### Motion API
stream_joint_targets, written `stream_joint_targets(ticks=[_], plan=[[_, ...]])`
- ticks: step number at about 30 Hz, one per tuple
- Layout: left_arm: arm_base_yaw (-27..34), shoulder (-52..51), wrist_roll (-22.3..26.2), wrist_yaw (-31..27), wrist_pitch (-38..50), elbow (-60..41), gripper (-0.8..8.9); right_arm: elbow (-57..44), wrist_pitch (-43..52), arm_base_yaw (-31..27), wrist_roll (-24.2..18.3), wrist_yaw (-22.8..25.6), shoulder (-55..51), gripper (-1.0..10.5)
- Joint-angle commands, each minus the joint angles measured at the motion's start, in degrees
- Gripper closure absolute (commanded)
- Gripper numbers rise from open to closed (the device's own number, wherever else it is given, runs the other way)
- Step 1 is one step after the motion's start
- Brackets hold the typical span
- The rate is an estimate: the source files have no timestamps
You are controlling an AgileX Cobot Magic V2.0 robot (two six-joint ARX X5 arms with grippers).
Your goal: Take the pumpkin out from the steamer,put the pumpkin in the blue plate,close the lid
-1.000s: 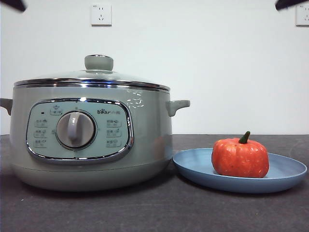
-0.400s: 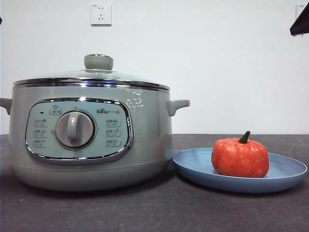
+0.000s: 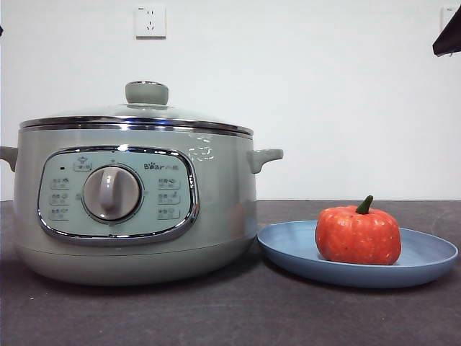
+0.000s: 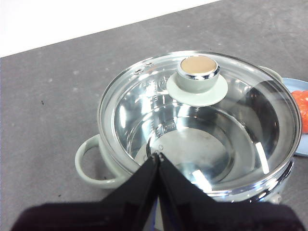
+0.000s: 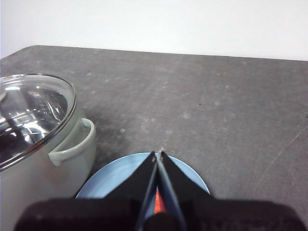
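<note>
The pale green steamer (image 3: 216,216) stands on the left of the table with the glass lid (image 3: 137,115) seated on it. The orange pumpkin (image 3: 358,236) sits upright in the blue plate (image 3: 288,249) just right of it. My left gripper (image 4: 158,155) hangs shut and empty high above the lid (image 4: 250,110), short of its knob (image 4: 198,72); the pot beneath looks empty. My right gripper (image 5: 159,153) is shut and empty high over the blue plate (image 5: 110,180), with a sliver of pumpkin (image 5: 160,202) showing between its jaws.
A black arm tip (image 3: 448,36) shows at the top right corner of the front view. Two wall sockets (image 3: 150,21) are on the white wall behind. Dark table surface (image 5: 231,106) stretches beyond the plate and steamer.
The black arm tips at the top corners have shifted: the left one has slid almost out of view, the right one sits lower against the right edge. Steamer, lid, pumpkin and plate are unmoved.
</note>
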Motion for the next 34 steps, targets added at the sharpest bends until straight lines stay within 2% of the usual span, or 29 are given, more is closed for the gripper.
stream_joint_targets(ticks=[1, 4, 8, 13, 17, 23, 26, 34], plan=[[1.5, -4.7, 4.5, -2.5, -2.9, -0.2, 8.16, -0.3, 0.3, 0.0, 0.6, 0.2, -0.1, 9.5], [5.7, -12.1, 4.0, -2.2, -4.5, -0.3, 8.16, -0.3, 0.3, 0.0, 0.6, 0.2, -0.1, 9.5], [13.5, -20.0, 3.2, -1.1, -2.0, -1.5, 8.16, -0.3, 0.3, 0.0, 0.6, 0.2, -0.1, 9.5], [21.4, -24.5, 3.3, -1.2, 0.1, -6.4, 8.16, -0.3, -1.0, 0.0, 0.6, 0.2, -0.1, 9.5], [25.1, -25.3, 3.2, -0.9, 5.8, -14.4, 8.16, -0.3, -2.4, 0.0, 0.6, 0.2, -0.1, 9.5], [26.2, -25.3, 3.1, 1.9, 17.3, -27.8, 8.16, -0.3, -3.9, 0.0, 0.6, 0.2, -0.1, 9.5], [26.2, -25.3, 1.3, 1.9, 21.3, -32.8, 8.16, -0.3, -4.0, 0.0, 0.6, 0.2, -0.1, 9.5], [26.3, -25.3, -1.5, 1.9, 19.8, -35.4, 8.16, -0.3, -4.0, 0.0, 0.6, 0.2, -0.1, 9.5]])
